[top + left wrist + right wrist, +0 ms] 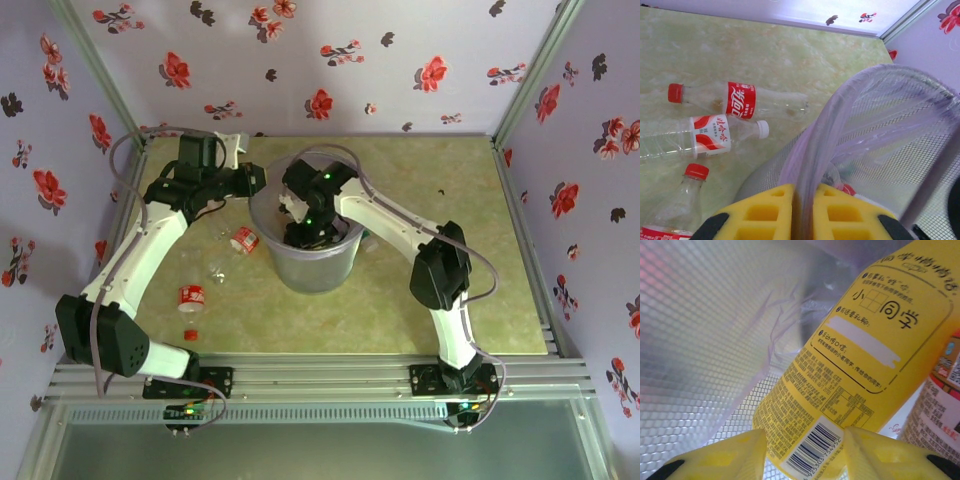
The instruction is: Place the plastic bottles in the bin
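Near edge, 8 o'clock of bin (318, 272): loose bottles (190, 297) are seen lying on table (420, 310), with more at 9 o'clock. Bin is set at table centre.

Left gripper (802, 197) is clamped on bin rim at about 10 o'clock, steadying it.

Right gripper (804, 440) is inside bin. Yellow bottle (855, 355) is framed between its jaws, beside a red-labelled bottle (940, 405) already in. It is being let go.

Step judged: yellow bottle being dropped. Jaws should be spread fully before arm is raised straight up, so bottle isn't dragged out. Rim hold is best kept, so bin isn't tipped.
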Robot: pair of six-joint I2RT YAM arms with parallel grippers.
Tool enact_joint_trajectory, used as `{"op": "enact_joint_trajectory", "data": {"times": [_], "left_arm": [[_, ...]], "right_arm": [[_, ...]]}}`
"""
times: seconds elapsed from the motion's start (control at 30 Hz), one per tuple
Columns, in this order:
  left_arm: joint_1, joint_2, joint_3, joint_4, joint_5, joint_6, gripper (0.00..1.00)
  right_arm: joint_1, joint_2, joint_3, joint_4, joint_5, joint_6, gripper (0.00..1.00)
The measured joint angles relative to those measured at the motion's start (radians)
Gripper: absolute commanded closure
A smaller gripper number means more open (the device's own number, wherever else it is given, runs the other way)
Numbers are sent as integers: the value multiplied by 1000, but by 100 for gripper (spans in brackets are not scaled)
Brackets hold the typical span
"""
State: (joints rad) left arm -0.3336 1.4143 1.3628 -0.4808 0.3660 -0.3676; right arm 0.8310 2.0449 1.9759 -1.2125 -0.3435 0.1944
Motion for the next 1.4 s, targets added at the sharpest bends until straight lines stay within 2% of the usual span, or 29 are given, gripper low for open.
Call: {"op": "enact_joint_trajectory", "data": {"times": [0.3,0.6,0.73,0.9,0.97,1.03,1.27,1.4], "left_arm": [[0,0,0,-1,-3,0,100],[13,0,0,-3,-2,0,100],[23,0,0,-9,2,1,100],[32,-5,3,-29,2,10,100],[37,-8,3,-36,2,12,100],[45,-13,3,-45,2,14,100],[77,-28,7,-82,2,27,100],[95,-37,7,-96,1,32,100]], "right_arm": [[-39,-75,142,-58,164,-5,45],[-142,-303,170,-87,308,-10,42],[-249,-440,114,-54,352,0,41],[-480,-575,-113,51,375,35,40],[-536,-566,-185,85,384,43,36],[-550,-520,-243,126,382,48,30],[-535,-279,-328,271,327,48,15],[-486,-155,-328,336,317,34,10]]}}
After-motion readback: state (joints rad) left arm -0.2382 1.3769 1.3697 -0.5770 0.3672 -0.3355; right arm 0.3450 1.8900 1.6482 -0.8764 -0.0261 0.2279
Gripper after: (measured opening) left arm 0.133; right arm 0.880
